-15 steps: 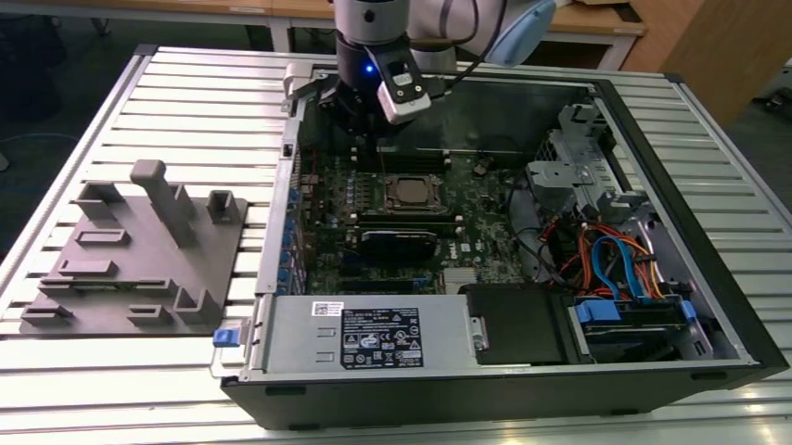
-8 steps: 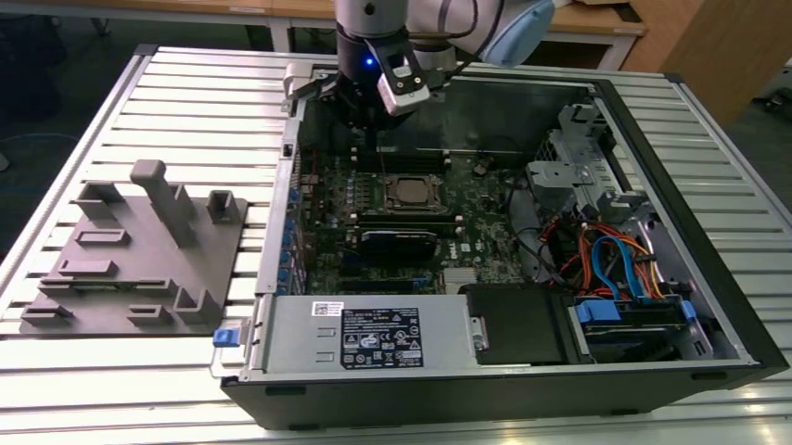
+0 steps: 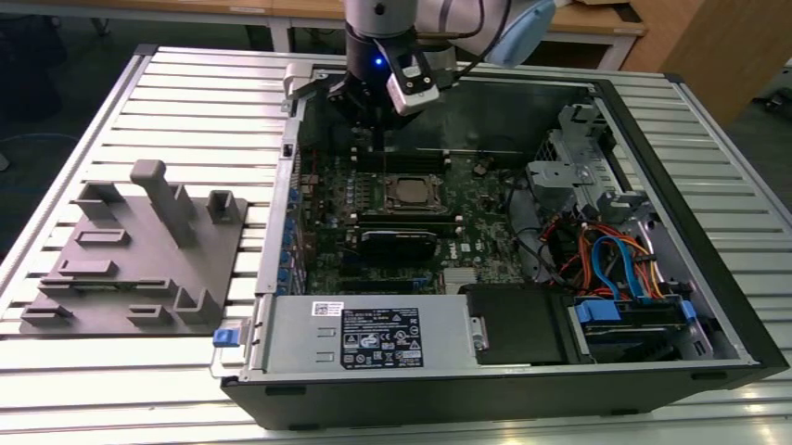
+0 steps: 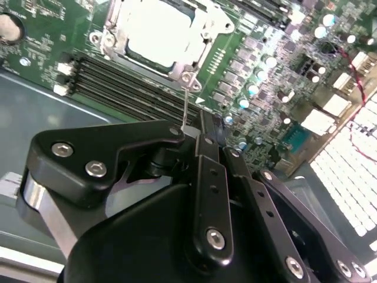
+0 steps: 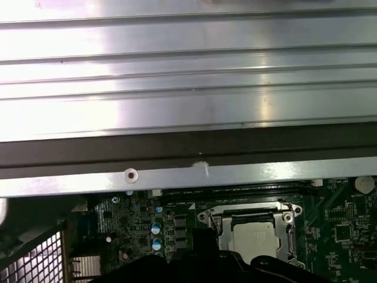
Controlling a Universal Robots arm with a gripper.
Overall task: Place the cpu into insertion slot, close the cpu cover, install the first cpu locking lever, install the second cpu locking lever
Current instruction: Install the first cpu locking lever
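Gently now: with gripper [image 4: 191,134] pinched on the thin cpu locking lever [image 4: 185,106], probably best to push slow and straight, beside the cpu cover [image 4: 206,35] just ahead.

Cpu: small flat square chip with a dull silver-grey metal top [image 4: 154,29], seated flat in the socket.
Slot: square silvery-rimmed motherboard socket [image 3: 386,192], on the green board.
Cover: thin square silvery metal frame [image 4: 206,36], lowered around the chip.
Lever: thin silvery wire rod [image 4: 185,106], standing up from the socket's corner.
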